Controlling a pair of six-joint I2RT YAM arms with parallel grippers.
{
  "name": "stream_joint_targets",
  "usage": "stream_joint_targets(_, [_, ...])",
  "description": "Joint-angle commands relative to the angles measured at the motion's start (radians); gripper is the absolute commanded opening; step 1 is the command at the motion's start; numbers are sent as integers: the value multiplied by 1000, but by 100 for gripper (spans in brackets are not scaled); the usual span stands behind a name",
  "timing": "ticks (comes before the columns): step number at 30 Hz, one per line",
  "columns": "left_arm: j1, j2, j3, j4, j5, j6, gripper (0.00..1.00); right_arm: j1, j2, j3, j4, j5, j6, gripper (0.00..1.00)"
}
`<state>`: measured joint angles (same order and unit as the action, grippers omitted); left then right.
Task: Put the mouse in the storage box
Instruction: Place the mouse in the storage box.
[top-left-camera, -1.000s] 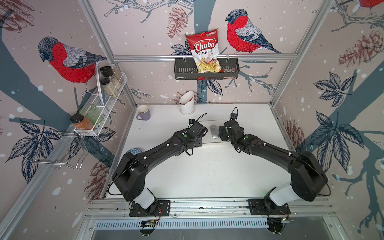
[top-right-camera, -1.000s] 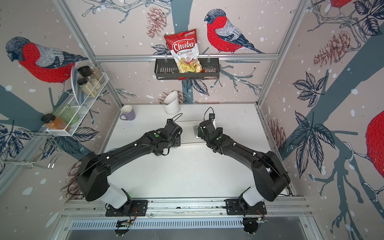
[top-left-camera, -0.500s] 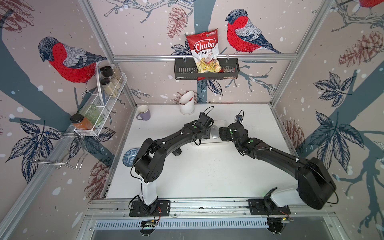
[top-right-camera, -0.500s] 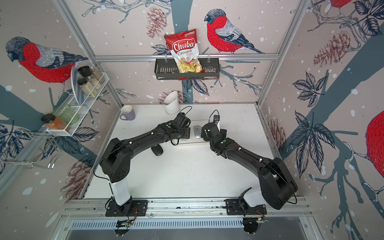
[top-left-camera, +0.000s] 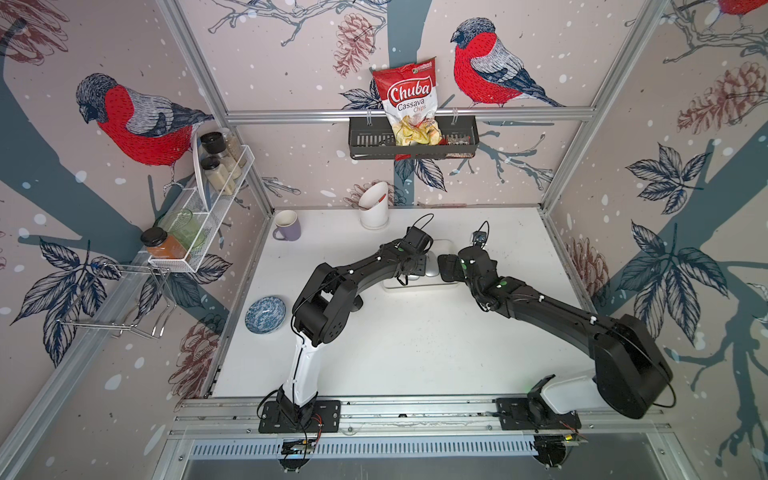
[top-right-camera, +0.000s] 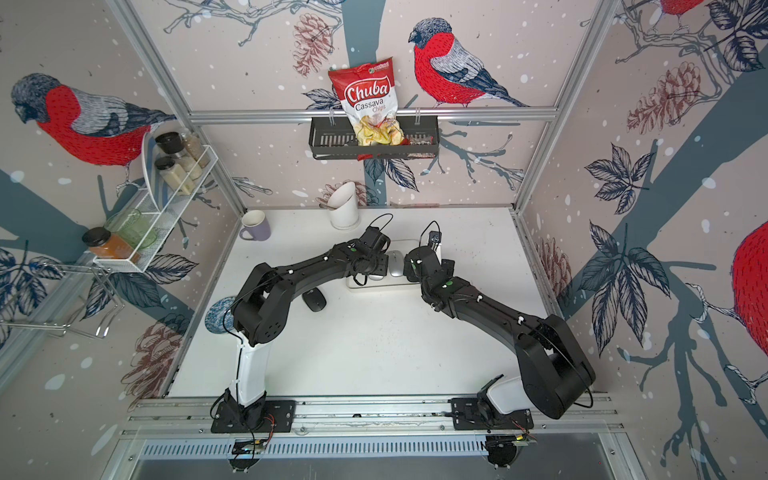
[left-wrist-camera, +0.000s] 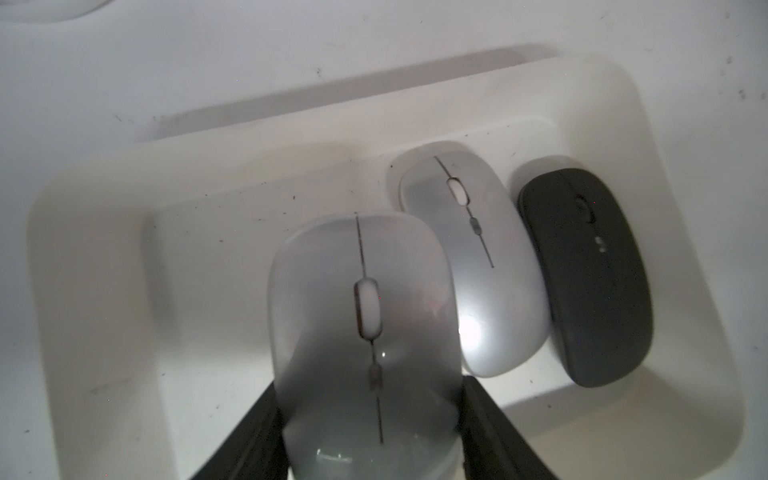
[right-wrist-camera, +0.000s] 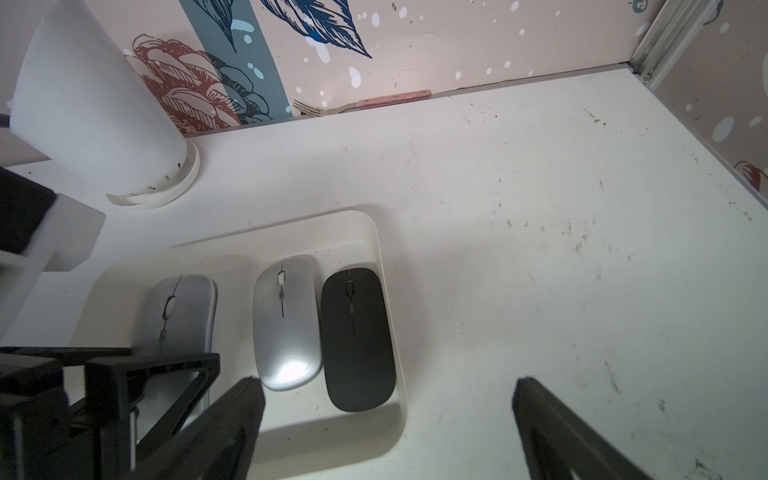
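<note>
Left wrist view, items as found.

1. Left tool (left-wrist-camera: 370, 390): clenched on a silver mouse (left-wrist-camera: 361, 324), one finger against each long flank near its tail. The side grip likely leaves the underside free, so the mouse can be set down flat.
2. Silver mouse: held over the open floor of the storage box (left-wrist-camera: 95, 291), nose pointing away from the tool. Whether it already touches the floor cannot be told.
3. Storage box: lies on the bench (top-right-camera: 374, 353), directly under and ahead of the left tool. The vacant part sits below the held mouse, which seems to be why the tool is lined up there.
4. Second silver mouse (left-wrist-camera: 478, 270) and dark mouse (left-wrist-camera: 590, 282): lying side by side in the box, touching or nearly so, on the side of the left tool that faces the right tool.
5. Right tool (right-wrist-camera: 390, 382): jaws spread wide and empty, hovering over the dark mouse's end of the box and the bare bench beside it. It appears to be kept clear of the placing.
6. Black mouse (top-right-camera: 314, 300): in a top view, on the bench behind the left tool, beneath that arm and well apart from the box. It is probably the next to be stored.
</note>
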<state>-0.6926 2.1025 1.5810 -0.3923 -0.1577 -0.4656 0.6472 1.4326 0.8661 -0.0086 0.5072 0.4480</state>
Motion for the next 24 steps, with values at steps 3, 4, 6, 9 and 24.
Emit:
stream_joint_targets(3, [4, 20, -12, 81, 35, -31, 59, -2, 21, 13, 30, -7, 4, 98])
stream_joint_targets(4, [4, 22, -13, 84, 33, -36, 59, -2, 22, 12, 34, -8, 4, 98])
stream_joint_targets(6, [4, 29, -15, 95, 33, -40, 59, -1, 30, 11, 44, -16, 2, 98])
stream_joint_targets(9, [4, 39, -2, 86, 30, -48, 61, -2, 40, 28, 27, -14, 1, 98])
stream_joint_targets(24, [4, -70, -15, 51, 24, -74, 80, -2, 35, 24, 44, -14, -17, 98])
